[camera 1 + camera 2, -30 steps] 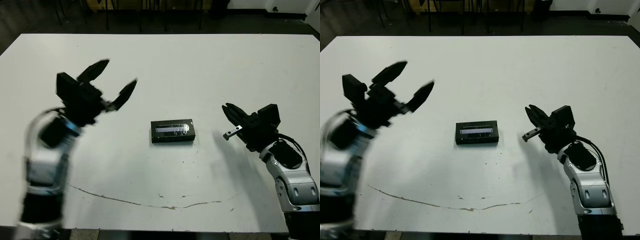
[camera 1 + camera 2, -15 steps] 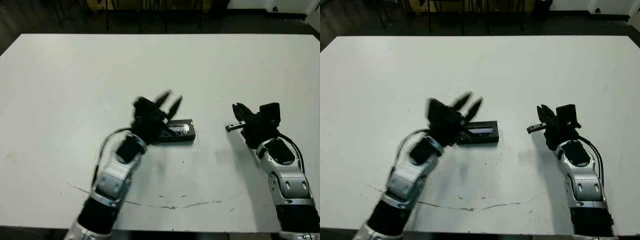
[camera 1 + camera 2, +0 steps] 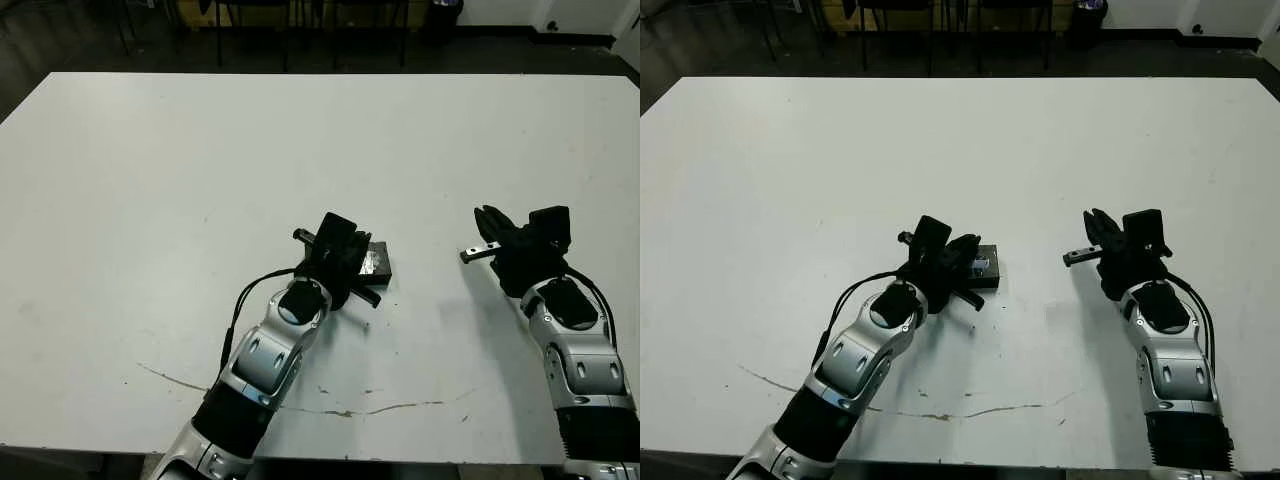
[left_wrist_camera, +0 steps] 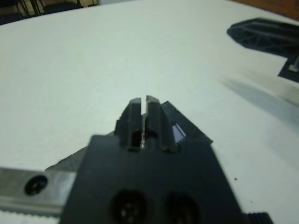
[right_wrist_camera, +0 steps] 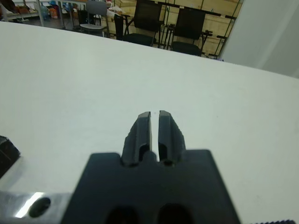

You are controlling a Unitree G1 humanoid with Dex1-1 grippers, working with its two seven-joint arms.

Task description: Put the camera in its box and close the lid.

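Here, the matte white table [image 3: 150, 180] carries a thin crack along its near edge. At centre the flat black lid [image 3: 377, 262], its strip glossy, covers the box, mostly hidden under my left gripper [image 4: 145, 108], fingers pressed together, holding nothing. Well to the right my right gripper [image 5: 154, 122] hovers, fingers nearly touching, empty.

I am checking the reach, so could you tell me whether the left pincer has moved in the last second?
Yes. The left pincer swung from the table's left side rightward, onto the closed box at the centre.
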